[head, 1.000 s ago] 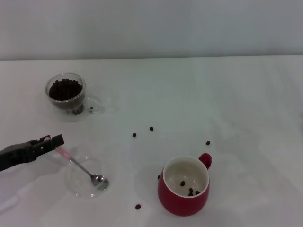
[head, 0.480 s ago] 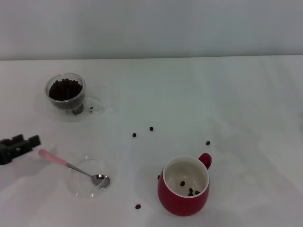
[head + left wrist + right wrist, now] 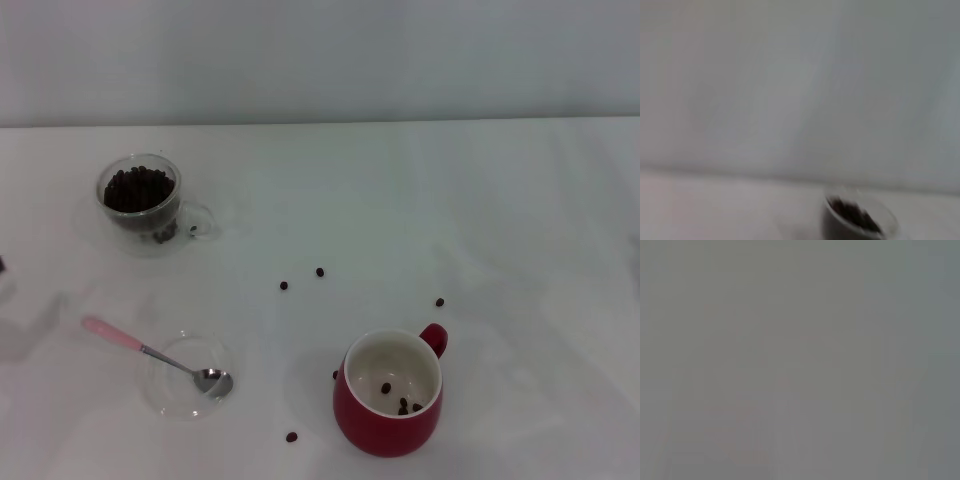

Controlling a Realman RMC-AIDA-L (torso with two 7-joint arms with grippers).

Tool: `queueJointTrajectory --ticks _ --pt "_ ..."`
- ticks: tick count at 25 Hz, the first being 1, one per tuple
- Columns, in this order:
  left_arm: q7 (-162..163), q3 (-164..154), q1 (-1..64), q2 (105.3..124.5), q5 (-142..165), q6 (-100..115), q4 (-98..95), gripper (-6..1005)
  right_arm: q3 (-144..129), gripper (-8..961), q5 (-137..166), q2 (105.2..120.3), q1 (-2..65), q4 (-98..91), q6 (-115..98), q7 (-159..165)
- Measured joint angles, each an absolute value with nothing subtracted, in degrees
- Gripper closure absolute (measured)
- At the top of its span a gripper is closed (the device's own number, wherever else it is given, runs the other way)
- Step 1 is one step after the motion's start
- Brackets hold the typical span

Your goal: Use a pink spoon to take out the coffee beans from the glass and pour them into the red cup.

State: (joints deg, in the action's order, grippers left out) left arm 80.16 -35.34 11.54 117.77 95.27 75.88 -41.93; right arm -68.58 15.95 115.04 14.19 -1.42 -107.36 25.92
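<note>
1. Neither of my pincers shows in the head view, and the wrist views show no fingers, so I can't tell whether they're apart or together. Nothing is in my grip as far as the pictures show.
2. Pink spoon (image 3: 150, 351) lies on the bench (image 3: 450, 200) at about 8 o'clock, with its metal bowl resting on a flat clear glass disc (image 3: 188, 374) and its handle pointing out toward 10 o'clock.
3. Glass (image 3: 142, 203) sits at 10 o'clock, upright, with plenty of coffee beans (image 3: 138, 188) inside. The left wrist view also catches it (image 3: 860, 217).
4. Red cup (image 3: 391, 393) sits at 6 o'clock, upright, with only a few beans inside.
5. Stray beans (image 3: 320, 271) lie on the bench between glass and cup, and around the cup.
6. Judgement: late stage. A little has been transferred, some spilled, most is left, and the spoon has been put down.
</note>
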Motion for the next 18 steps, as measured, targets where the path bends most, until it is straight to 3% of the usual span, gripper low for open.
queueJointTrajectory --ticks 3,18 --pt "70.0 -32.2 10.1 118.99 88.5 76.4 -40.5 289 -68.6 571 16.1 115.12 14.4 -1.6 -107.3 24.7" --pt "23.4 -30.2 15.2 119.04 53.3 75.2 -16.6 300 -69.5 570 16.4 115.34 14.9 -1.8 -106.3 14.0"
